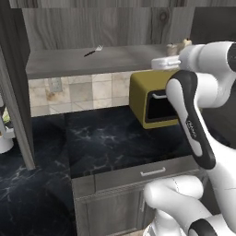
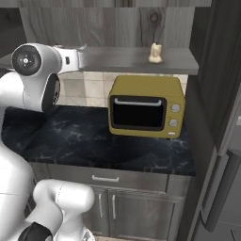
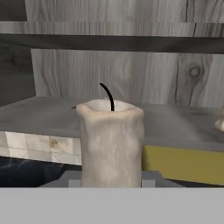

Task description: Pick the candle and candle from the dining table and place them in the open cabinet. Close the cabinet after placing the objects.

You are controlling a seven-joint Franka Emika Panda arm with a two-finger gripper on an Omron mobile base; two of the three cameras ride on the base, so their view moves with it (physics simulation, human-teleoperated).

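A cream candle with a curved black wick stands upright in my gripper, which is shut on it. It is level with the flat grey shelf of the open cabinet, in front of its edge. The second candle stands on that shelf towards the right, above the microwave. It also peeks out behind my arm and shows at the right edge of the hand view. My white hand reaches towards the shelf. The dining table is out of view.
A yellow microwave sits on the black marbled counter below the shelf. A small dark utensil lies on the shelf's left part. Open cabinet doors stand at the left and at the right. Drawers and doors front the counter.
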